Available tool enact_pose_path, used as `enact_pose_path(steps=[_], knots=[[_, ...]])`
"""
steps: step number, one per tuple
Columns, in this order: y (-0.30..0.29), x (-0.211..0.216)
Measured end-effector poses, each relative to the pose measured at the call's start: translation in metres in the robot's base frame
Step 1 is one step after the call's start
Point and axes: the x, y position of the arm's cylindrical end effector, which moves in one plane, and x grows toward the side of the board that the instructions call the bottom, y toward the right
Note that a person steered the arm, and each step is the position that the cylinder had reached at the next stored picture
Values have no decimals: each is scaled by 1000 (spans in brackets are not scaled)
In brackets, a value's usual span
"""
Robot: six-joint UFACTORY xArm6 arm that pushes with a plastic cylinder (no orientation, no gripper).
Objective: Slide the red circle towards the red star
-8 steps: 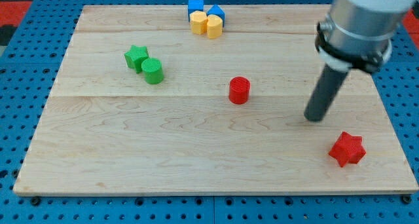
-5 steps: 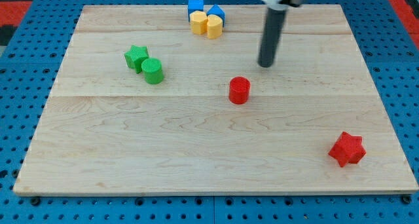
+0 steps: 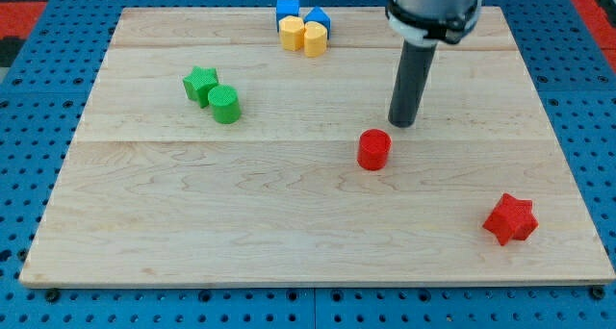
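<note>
The red circle [image 3: 374,149] is a small red cylinder just right of the board's middle. The red star [image 3: 509,219] lies near the board's lower right corner, well apart from the circle. My tip [image 3: 400,123] stands just above and to the right of the red circle, a small gap from it. The dark rod rises from the tip to the grey arm at the view's top.
A green star [image 3: 199,83] and a green cylinder [image 3: 225,104] touch at the upper left. Two blue blocks [image 3: 287,9] and two yellow blocks [image 3: 303,37] cluster at the top edge of the wooden board [image 3: 192,214]. A blue pegboard surrounds the board.
The red circle has slid to the right and a little down, closer to the red star. My tip moved from the right up to the top middle, then down to beside the circle.
</note>
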Motion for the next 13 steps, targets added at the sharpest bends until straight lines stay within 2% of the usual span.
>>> enact_pose_path(steps=[1, 2, 3, 4, 5, 7, 8, 9, 10, 11, 13], knots=[[-49, 2], [-35, 46], [-44, 72], [-49, 75], [-44, 108], [-91, 136], [-28, 141], [4, 142], [2, 142], [-4, 120], [58, 120]])
